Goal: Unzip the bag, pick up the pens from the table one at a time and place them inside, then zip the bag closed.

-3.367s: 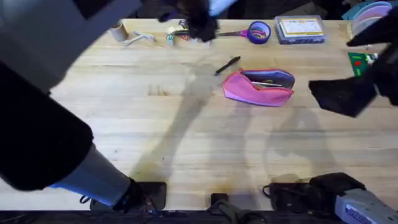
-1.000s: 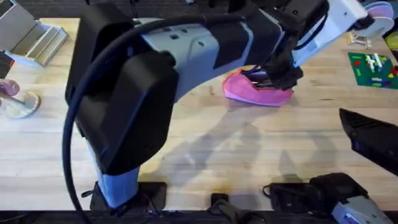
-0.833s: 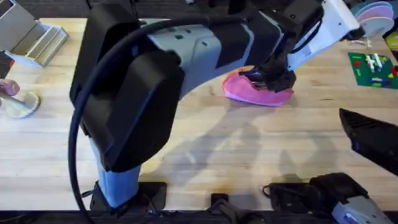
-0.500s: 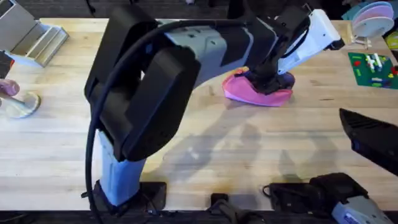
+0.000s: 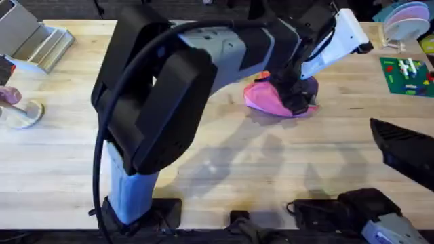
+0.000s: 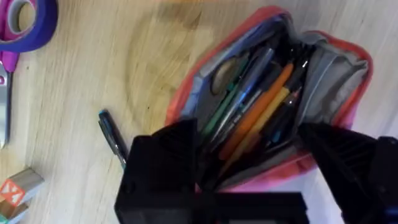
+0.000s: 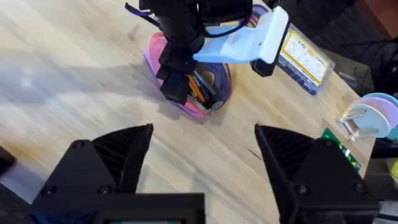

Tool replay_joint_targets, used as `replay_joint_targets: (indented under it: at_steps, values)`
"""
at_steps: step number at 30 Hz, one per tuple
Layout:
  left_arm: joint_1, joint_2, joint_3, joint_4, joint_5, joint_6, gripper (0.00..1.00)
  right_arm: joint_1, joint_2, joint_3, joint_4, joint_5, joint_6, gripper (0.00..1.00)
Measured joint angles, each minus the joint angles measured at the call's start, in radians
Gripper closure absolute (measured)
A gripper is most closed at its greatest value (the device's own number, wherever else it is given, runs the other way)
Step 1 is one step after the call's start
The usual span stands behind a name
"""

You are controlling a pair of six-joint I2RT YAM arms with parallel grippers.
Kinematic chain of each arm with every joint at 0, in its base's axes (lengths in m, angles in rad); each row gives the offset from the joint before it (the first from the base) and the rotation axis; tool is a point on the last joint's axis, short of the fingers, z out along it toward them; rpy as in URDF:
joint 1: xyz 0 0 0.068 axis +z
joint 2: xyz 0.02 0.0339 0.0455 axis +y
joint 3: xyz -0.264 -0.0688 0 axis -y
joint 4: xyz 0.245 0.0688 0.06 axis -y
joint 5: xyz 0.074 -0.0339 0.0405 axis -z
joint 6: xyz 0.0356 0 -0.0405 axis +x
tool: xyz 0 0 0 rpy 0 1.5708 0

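The pink bag [image 6: 336, 56] lies on the table [image 6: 81, 74] with its zipper open, and several pens [image 6: 261, 106] of orange, green and dark colours lie inside against the grey lining. My left gripper [image 6: 249, 134] is open right over the mouth, one finger on each side. One black pen [image 6: 113, 134] lies on the wood beside the bag. In the overhead view the left arm reaches across to the bag [image 5: 264, 100], with the left gripper [image 5: 296, 102] at its right end. My right gripper [image 7: 204, 134] hangs open, well short of the bag [image 7: 202, 106].
Purple-handled scissors [image 6: 25, 25] and a small wooden block [image 6: 15, 186] lie beyond the loose pen. A clear box with a yellow label [image 7: 305, 53], stacked plates [image 7: 373, 115] and a green board [image 5: 407, 74] stand at the far right. A metal stand [image 5: 30, 41] sits far left.
The left arm has swung across from the far side and lowered its gripper onto the open bag, shifting toward the bag's right end. The right arm has stayed at the right.
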Motion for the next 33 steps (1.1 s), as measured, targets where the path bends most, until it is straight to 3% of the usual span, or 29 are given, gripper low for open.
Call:
replay_joint_targets:
  at_steps: [17,33]
  values:
    - [0.001,-0.011,0.0,-0.013,0.0,0.0,0.007,0.0,0.0,0.0,0.0,0.0,0.0,0.003]
    - [0.072,-0.254,0.0,-0.175,0.0,0.0,0.007,0.0,0.0,0.0,-0.031,0.0,0.0,0.003]
